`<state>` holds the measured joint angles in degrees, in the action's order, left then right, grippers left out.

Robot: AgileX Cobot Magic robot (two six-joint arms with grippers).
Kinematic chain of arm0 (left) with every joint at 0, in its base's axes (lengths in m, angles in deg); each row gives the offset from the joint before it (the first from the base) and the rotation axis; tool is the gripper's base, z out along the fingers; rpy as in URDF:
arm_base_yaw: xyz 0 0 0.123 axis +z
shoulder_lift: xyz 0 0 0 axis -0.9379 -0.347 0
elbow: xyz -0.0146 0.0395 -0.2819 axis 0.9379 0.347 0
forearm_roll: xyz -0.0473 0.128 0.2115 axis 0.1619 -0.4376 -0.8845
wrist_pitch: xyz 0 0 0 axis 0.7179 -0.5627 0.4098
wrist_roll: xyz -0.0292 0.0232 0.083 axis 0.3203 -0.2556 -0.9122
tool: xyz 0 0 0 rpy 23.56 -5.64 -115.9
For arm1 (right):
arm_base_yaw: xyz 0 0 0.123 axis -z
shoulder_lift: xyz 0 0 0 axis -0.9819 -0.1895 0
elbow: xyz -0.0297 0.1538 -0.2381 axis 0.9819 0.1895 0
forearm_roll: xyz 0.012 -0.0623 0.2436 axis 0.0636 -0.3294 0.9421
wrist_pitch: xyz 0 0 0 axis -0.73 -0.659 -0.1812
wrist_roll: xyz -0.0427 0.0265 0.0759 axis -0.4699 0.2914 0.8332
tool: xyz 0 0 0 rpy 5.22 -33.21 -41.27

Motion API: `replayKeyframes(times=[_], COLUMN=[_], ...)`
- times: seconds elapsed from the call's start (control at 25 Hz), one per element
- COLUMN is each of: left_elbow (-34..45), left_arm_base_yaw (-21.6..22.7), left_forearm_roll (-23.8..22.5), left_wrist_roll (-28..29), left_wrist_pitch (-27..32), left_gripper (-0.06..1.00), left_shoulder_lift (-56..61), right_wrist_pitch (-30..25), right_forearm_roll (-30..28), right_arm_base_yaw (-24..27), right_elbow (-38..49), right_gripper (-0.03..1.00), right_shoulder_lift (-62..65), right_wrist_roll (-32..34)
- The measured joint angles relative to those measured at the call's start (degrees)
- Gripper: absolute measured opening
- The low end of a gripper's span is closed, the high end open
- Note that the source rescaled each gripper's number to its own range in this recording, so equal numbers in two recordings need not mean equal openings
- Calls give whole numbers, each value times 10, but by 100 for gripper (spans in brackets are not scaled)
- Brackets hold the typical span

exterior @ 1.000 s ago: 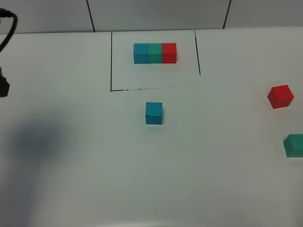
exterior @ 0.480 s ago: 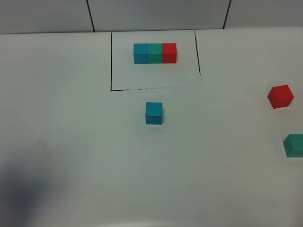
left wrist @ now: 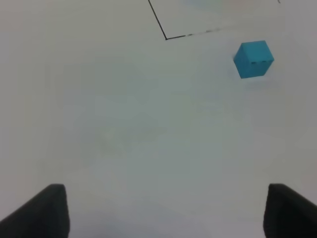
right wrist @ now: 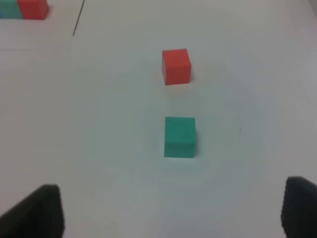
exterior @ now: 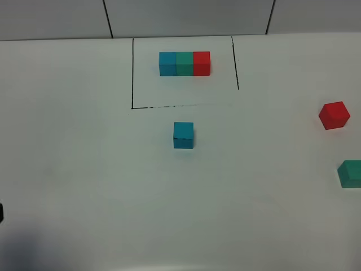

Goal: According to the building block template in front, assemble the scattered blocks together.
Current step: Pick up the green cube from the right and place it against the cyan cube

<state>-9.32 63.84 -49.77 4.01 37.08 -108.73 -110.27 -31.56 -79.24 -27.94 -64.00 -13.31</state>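
Observation:
The building block template (exterior: 184,63) is a row of blue, green and red cubes inside a black drawn outline (exterior: 132,73) at the back; its red end shows in the right wrist view (right wrist: 33,9). The loose blue cube (exterior: 183,135) (left wrist: 253,59) sits just in front of the outline. The loose red cube (exterior: 334,115) (right wrist: 176,66) and the loose green cube (exterior: 351,173) (right wrist: 179,137) lie at the far right. My left gripper (left wrist: 168,213) is open and empty, well short of the blue cube. My right gripper (right wrist: 168,210) is open and empty, short of the green cube.
The white table (exterior: 84,169) carries only these cubes. A tiled wall (exterior: 186,17) rises behind its back edge. A dark shadow (exterior: 22,248) lies at the front left corner.
The dark part of the left arm seen at the left edge has withdrawn from the high view. Its shadow has slid toward the front left corner. No cube has moved.

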Motion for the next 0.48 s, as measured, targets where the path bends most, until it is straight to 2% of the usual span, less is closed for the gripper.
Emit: replayKeyframes(times=[0.48], left_elbow=[29], left_arm_base_yaw=[0], left_forearm_roll=[10], left_wrist_roll=[8], left_wrist_pitch=[47], left_gripper=[97], left_shoulder_lift=[153], right_wrist_pitch=[1], right_forearm_roll=[8], right_arm_base_yaw=[0], right_elbow=[0], right_gripper=[92], right_shoulder_lift=[0], right_wrist_roll=[0])
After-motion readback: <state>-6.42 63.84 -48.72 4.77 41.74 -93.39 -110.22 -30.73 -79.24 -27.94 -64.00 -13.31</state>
